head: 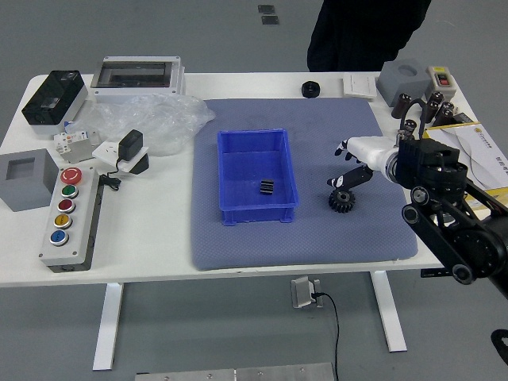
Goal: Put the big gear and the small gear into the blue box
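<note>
White table [147, 238], grey-blue mat [238, 250] on it; person in black [365, 36] at table's far side, 1 o'clock. Right hand [381, 159] in from 4 o'clock, fingers spread, nothing gripped, lowest fingertip right by big gear's top edge. Blue box [258, 215] on mat, left of hand. Big gear [342, 201] on mat, just past 3 o'clock from box. Small black ridged part [267, 187], looks like small gear, inside box, 4–5 o'clock of its centre
</note>
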Robot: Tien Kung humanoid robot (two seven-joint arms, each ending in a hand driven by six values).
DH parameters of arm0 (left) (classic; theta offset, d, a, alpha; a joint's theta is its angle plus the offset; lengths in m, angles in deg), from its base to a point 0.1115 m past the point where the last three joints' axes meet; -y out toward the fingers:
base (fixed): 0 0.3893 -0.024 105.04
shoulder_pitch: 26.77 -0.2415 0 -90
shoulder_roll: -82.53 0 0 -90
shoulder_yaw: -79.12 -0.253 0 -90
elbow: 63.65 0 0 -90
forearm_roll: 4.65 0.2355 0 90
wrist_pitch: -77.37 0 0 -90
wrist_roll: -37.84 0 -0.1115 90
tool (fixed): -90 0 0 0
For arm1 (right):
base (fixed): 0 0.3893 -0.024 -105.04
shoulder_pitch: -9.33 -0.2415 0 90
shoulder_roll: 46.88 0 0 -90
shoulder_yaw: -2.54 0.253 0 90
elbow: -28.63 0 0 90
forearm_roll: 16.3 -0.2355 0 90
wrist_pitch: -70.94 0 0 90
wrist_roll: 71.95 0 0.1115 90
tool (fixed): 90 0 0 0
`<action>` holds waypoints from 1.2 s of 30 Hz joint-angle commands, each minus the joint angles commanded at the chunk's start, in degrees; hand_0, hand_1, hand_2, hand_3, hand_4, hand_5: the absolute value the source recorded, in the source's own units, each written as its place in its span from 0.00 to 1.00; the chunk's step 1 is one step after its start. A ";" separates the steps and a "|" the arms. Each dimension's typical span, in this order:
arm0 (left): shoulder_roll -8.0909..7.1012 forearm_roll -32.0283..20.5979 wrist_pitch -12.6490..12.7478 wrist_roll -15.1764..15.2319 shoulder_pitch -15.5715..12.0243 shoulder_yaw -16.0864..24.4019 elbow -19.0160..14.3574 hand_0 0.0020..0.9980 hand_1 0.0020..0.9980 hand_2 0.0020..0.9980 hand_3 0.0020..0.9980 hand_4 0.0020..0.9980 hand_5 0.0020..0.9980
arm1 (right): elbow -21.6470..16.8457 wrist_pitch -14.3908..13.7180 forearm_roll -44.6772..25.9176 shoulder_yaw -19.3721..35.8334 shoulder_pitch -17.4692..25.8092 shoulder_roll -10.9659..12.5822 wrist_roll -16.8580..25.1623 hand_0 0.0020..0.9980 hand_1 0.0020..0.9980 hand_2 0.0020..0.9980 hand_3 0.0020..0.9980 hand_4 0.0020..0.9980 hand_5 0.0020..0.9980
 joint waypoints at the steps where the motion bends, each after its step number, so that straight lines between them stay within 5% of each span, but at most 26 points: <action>1: -0.05 -0.14 0.04 0.01 0.00 -0.10 0.00 0.80 0.78 0.77 0.70 0.46 0.17 | -0.11 0.27 -0.02 -0.17 0.16 0.09 -0.07 0.77 0.75 0.83 0.84 0.79 0.51; 36: 0.28 -0.95 0.08 0.17 0.13 -0.55 0.00 0.80 0.77 0.76 0.70 0.46 0.18 | -0.03 1.39 1.65 -3.39 3.02 -0.58 -0.94 0.77 0.75 0.82 0.83 0.80 0.45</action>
